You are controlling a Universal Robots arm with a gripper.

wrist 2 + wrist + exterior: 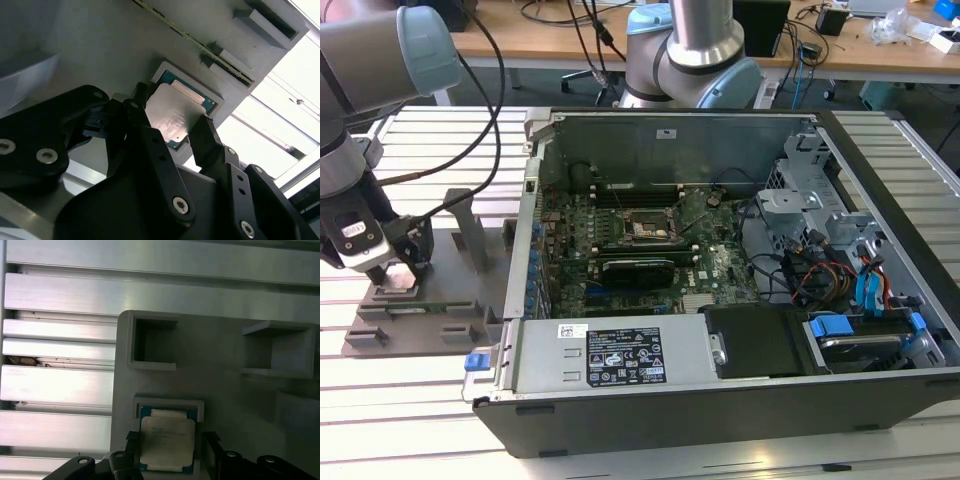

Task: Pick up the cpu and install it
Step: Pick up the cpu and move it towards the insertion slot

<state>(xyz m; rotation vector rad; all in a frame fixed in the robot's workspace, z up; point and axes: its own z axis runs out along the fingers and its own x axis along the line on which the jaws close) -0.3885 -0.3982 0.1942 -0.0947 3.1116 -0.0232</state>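
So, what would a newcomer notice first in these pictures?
The open computer case fills the middle of the exterior view, its motherboard exposed. At that view's left the gripper is down at a grey fixture plate; in both wrist views its open fingers flank the silvery cpu in a recess.

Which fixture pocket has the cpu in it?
The shallow framed pocket by the pincer; the cpu lies flat in it. The two deeper box pockets farther off are empty.

No text can be read with certainty. A black label point(625, 357) with pale marks and a white sticker point(573, 331) are noted on the grey cover point(542, 362) of the computer case point(720, 410). Faint, illegible print is noted on the cpu point(166, 437).
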